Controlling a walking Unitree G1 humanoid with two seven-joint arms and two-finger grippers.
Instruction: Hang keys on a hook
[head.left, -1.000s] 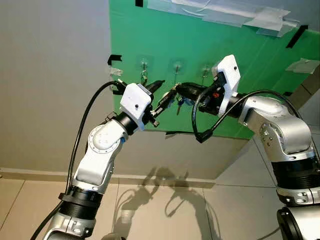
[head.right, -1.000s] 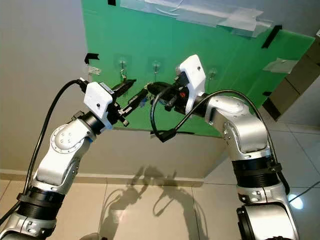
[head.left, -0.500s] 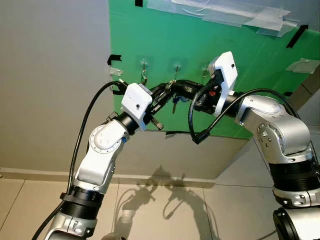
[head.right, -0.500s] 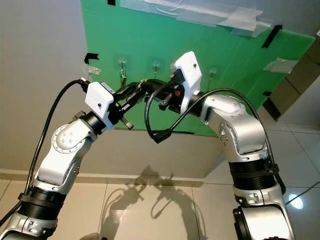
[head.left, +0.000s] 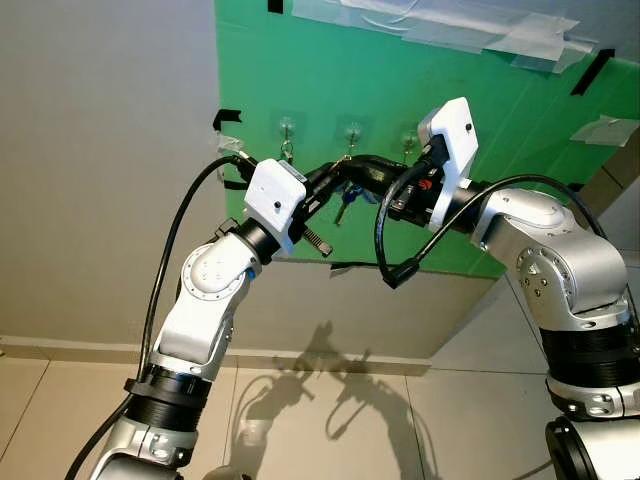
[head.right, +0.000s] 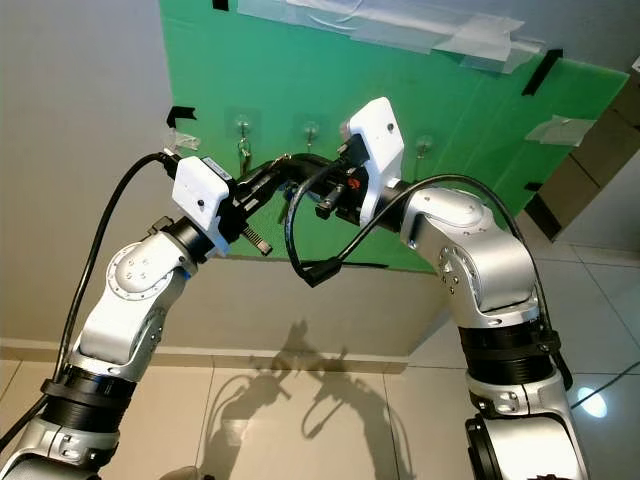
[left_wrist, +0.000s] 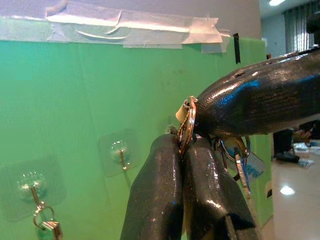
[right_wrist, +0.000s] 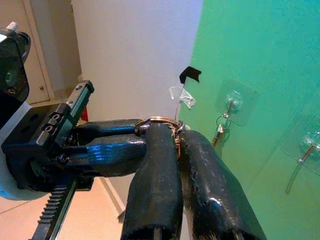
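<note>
- Since the earlier frames, both grippers had stayed close together in front of the green board; a second before, their fingertips were already together, and now they still met at one key ring.
- Left gripper was clenched on the key ring, its two black fingers pressed together with the ring pinched between their tips.
- Right gripper was likewise clamped on the same ring from the opposite side, fingers closed against each other.
- Keys hung below the ring, just under the right gripper's finger, with a pale tag beside them.
- The bunch was held in mid-air, near the board and in front of its row of clear adhesive hooks, not on any of them.
- Left hook already carried a small ring and key of its own.
- Middle hook stood just above the joined fingertips in the head view; whether anything touched it could not be told.
- Board was fixed to the wall with strips of pale tape along its upper edge.
</note>
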